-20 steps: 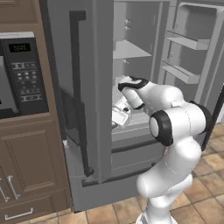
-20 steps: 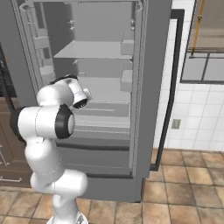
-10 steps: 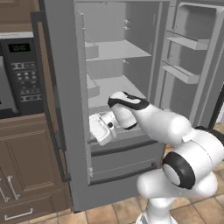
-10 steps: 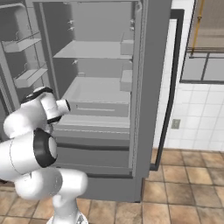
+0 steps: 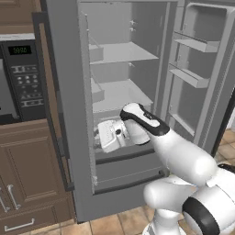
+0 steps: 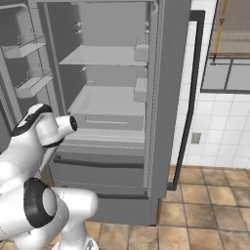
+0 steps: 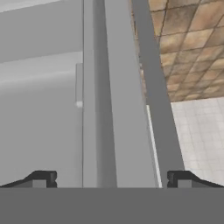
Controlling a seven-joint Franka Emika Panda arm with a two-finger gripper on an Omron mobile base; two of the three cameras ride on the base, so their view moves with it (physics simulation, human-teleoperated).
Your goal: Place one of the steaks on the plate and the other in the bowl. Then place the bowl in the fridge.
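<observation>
The fridge (image 5: 121,87) stands with both upper doors swung wide, its grey shelves bare; from the right base view its interior (image 6: 105,100) looks the same. My gripper (image 5: 103,137) hangs low in front of the lower shelf, close to the left door's inner edge (image 5: 87,119). In the hand view the gripper (image 7: 111,178) is open, with nothing between its fingertips (image 7: 42,178), and looks along a grey door edge toward floor tiles. The steaks, the plate and the bowl are out of view.
A black microwave panel (image 5: 22,73) and brown cabinets (image 5: 32,174) sit left of the fridge. The right door carries bins (image 5: 195,78). Another door with a dark handle (image 6: 188,102) juts toward me. Tiled floor (image 6: 205,205) lies to the right.
The arm has swung out of the fridge's middle and down to the left, bringing the hand near the left door's edge. The jaws have stayed open.
</observation>
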